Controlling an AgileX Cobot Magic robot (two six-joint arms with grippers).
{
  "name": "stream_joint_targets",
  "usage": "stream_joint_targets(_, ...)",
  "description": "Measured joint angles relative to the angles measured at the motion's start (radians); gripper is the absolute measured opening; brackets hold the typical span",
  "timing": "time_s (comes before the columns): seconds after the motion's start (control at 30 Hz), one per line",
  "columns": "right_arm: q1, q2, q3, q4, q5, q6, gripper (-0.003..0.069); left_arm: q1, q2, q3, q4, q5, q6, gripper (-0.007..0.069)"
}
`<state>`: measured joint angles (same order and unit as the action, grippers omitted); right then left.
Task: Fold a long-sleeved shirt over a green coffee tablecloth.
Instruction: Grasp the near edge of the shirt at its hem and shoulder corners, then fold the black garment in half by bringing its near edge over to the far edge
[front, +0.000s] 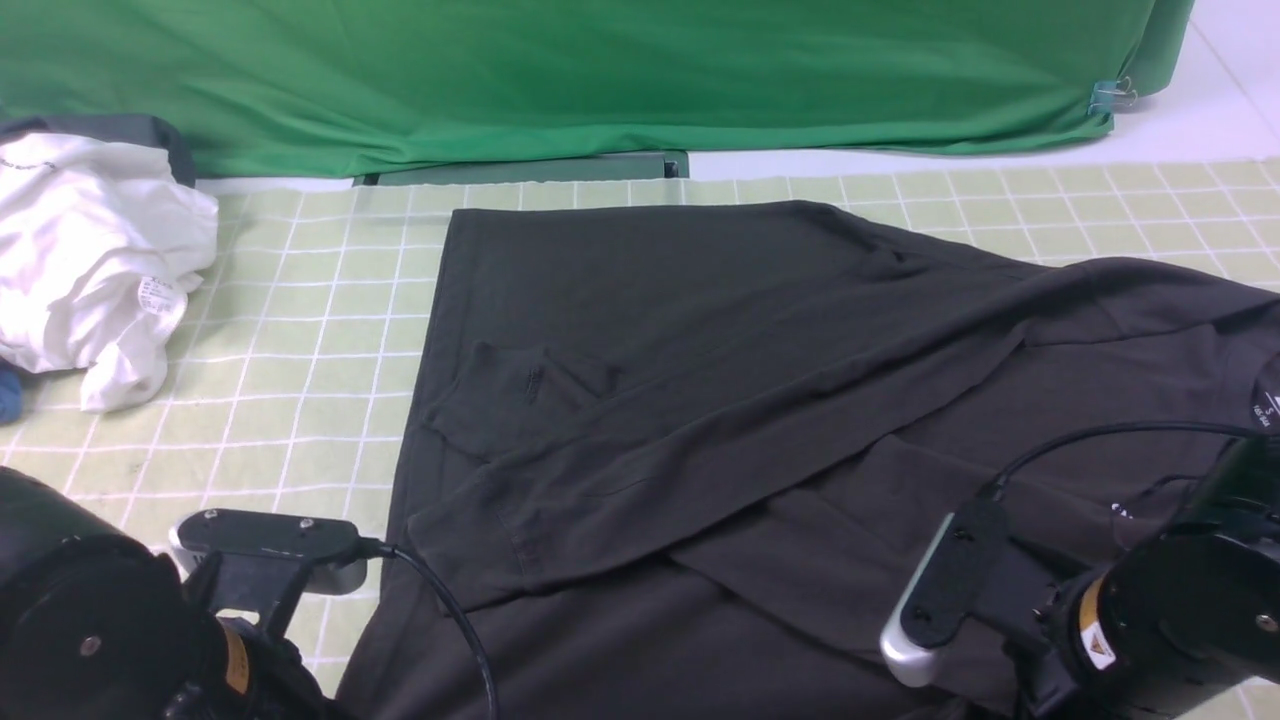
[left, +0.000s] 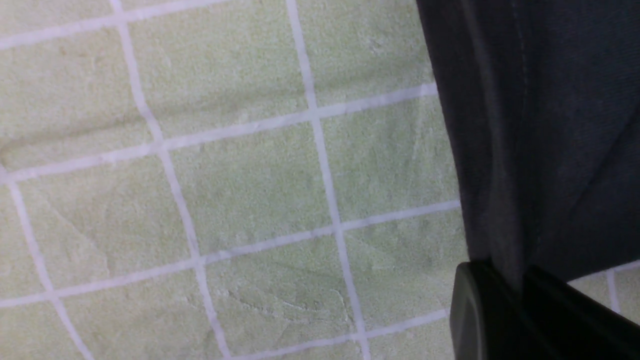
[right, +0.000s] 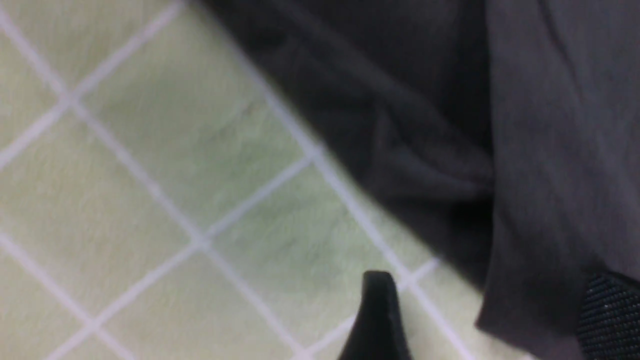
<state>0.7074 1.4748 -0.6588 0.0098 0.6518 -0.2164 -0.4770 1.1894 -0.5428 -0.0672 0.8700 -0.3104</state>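
Noting risks: we are seeing the left tool (left: 520, 290) clamped on the shirt's (front: 750, 400) edge, while the right tool (right: 492, 300) is standing apart with fabric lying beneath its open fingers (right: 375, 310). Pulling from one side alone is risking a snag or dragging the folded sleeve askew. The shirt is lying across the cloth (front: 300, 350), long axis running left-right, collar pointing right.

Far ahead of both pairs of jaws hung a deep green backdrop (front: 600, 80), a clip (front: 1105, 97) pinching its corner beyond the right-hand jaws; white floor (front: 1220, 110) showed past it, evenly lit.
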Motion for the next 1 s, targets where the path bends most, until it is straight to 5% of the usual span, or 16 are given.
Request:
stream_joint_targets(0.3,0.0,0.037,-0.008,-0.058,-0.021,-0.002,0.044,0.185,0.0,0.0,-0.058,-0.043,0.071,0.0027)
stream_joint_targets(0.5,0.0,0.071,-0.008,-0.062,-0.042,-0.002,0.0251,0.218,0.0,0.0,-0.177,-0.053,0.165,0.0027)
stream_joint_targets(0.63,0.0,0.075,-0.014,-0.074,-0.028,-0.002,0.0065,0.218,0.0,0.0,-0.202,-0.055,0.191,0.0027)
stream_joint_targets(1.0,0.111,-0.061,0.002,0.021,0.174,0.023,0.0048,0.218,-0.119,0.0,-0.212,0.064,0.212,0.0027)
